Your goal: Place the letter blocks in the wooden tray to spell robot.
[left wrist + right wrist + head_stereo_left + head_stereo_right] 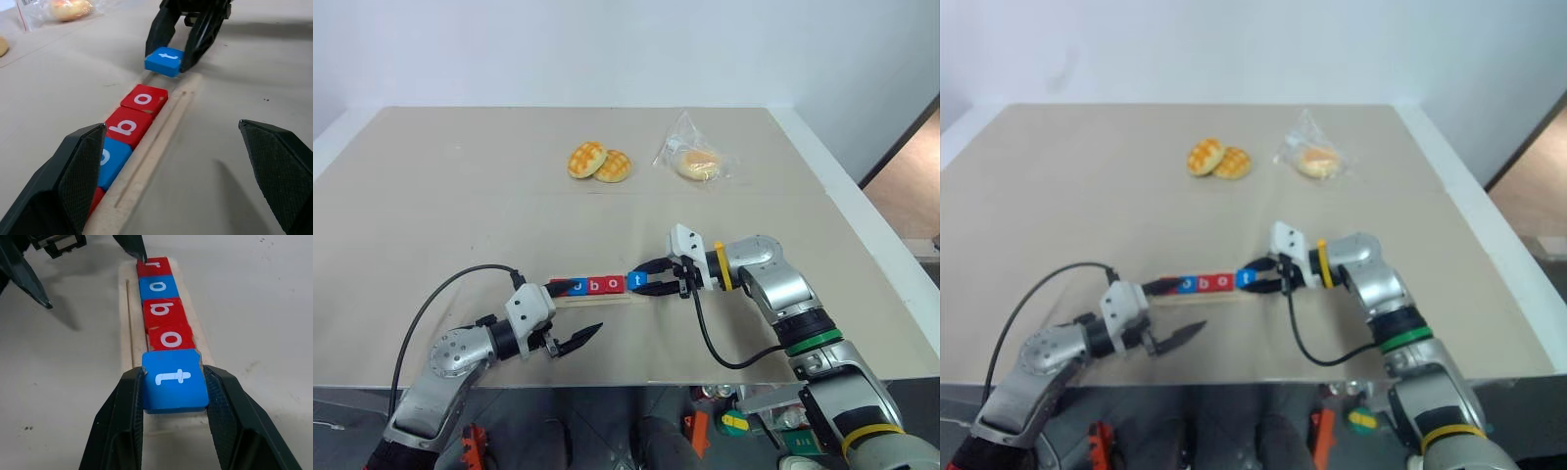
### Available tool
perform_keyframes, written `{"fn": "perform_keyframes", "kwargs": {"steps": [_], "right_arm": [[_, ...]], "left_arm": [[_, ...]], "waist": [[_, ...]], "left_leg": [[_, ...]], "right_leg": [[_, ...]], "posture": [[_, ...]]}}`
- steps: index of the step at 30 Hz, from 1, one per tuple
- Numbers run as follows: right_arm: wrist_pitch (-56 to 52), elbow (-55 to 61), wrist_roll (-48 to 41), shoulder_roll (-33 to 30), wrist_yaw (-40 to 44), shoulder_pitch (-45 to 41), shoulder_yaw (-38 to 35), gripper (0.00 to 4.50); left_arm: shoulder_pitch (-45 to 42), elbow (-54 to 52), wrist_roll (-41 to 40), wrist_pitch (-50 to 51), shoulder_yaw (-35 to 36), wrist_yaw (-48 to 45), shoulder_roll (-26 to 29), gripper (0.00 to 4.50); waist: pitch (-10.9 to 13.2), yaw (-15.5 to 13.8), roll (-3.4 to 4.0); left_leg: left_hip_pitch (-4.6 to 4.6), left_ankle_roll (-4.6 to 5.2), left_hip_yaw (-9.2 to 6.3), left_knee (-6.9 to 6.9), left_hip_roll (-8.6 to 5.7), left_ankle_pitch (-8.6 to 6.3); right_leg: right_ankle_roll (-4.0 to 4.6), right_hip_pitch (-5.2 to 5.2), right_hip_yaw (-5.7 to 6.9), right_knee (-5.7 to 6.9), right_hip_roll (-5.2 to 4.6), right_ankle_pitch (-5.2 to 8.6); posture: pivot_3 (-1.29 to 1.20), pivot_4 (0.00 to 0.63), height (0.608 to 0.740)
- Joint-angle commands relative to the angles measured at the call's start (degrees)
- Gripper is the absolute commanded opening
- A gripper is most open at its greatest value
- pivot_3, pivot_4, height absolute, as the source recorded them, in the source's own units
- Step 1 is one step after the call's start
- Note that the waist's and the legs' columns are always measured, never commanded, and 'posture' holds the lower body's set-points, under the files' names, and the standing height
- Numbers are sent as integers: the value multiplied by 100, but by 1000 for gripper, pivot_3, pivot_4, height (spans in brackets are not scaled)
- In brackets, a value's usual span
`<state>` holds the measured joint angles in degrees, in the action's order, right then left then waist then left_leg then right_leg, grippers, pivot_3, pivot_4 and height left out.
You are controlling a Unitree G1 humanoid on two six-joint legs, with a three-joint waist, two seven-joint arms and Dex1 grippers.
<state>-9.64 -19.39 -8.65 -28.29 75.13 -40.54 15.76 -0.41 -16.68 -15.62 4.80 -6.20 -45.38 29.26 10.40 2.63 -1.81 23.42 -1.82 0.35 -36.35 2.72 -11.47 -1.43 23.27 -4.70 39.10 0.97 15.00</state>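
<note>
I'm on the last letter: my right gripper point(172, 382) pinches the blue t block point(174, 381) at the free end of the wooden tray point(128, 323), just past the second o. The red r, blue o, red b and red o point(168, 339) already sit in line. Next, I judge, lower t flush against that o. My left gripper point(181, 171) hangs spread wide near the tray's r end; bare table point(460, 196) lies all round.

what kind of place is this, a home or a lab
Probably a robotics lab or test room: a plain beige table against a bare white wall, laid out with staged props, namely letter blocks and wrapped bread.
</note>
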Motion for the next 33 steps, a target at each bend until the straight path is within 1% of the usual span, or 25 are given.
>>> {"fn": "perform_keyframes", "kwargs": {"steps": [1, 17, 18, 33], "right_arm": [[350, -404, 151, 122, 28, -334, 57, 1205], [697, -1002, 343, 326, 223, -544, 143, 1205], [746, -1066, 373, 323, 223, -560, 143, 1705], [639, -963, 268, 346, 241, -582, 53, 1705]], "left_arm": [[62, -249, -95, 53, 142, 164, -77, 4500], [167, -365, -38, 87, 117, 282, -57, 4500], [174, -372, -36, 93, 119, 292, -59, 4500], [170, -360, 20, 138, 50, 263, -57, 4500]], "waist": [[0, 3, 0], [0, 11, 0], [0, 11, 0], [0, 11, 1]], "left_leg": [[0, 0, 0, 0, -1, 0], [-3, 0, -3, 0, 4, 0], [-3, 0, -3, 0, 4, 0], [-3, 0, -2, 1, 5, 0]], "right_leg": [[0, 0, 0, 0, -1, 0], [4, 0, 2, 1, 5, -3], [4, 0, 2, 1, 5, -3], [5, 0, 1, 0, 5, -3]], "posture": [[0, 150, 740], [0, 150, 740], [0, 150, 740], [0, 150, 740]]}}
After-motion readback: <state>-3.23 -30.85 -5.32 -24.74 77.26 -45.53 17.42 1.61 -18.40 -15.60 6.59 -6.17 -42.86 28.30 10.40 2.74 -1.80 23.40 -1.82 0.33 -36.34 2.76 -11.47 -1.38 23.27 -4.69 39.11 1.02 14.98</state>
